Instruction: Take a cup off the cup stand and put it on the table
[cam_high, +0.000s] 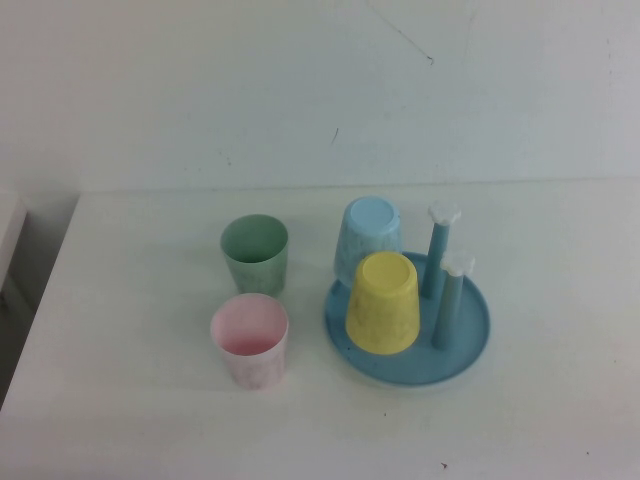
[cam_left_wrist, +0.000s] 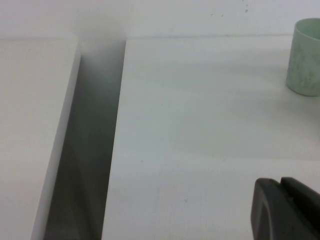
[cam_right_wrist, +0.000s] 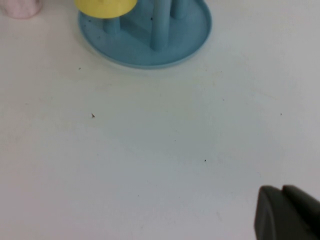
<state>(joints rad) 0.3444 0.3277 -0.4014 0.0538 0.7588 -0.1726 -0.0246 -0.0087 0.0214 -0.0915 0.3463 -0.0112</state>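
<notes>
both parked off the stand, left gripper (cam_left_wrist: 285, 210) and right gripper (cam_right_wrist: 287, 212) fully shut, holding nothing; mint-green cup (cam_high: 255, 254) already upright on the table (cam_high: 560, 420), beside one pink cup (cam_high: 250, 340), blue cup stand (cam_high: 470, 350) bearing one yellow cup (cam_high: 383, 302), one light-blue cup (cam_high: 367, 232), two bare pegs (cam_high: 448, 300); seemingly done, only staying clear needed.

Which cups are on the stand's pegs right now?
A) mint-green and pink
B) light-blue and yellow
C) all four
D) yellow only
B: the light-blue cup and yellow cup sit upside down on the cup stand, while the mint-green cup and pink cup stand upright on the table. Only a dark edge of each end effector shows, left, right.
</notes>
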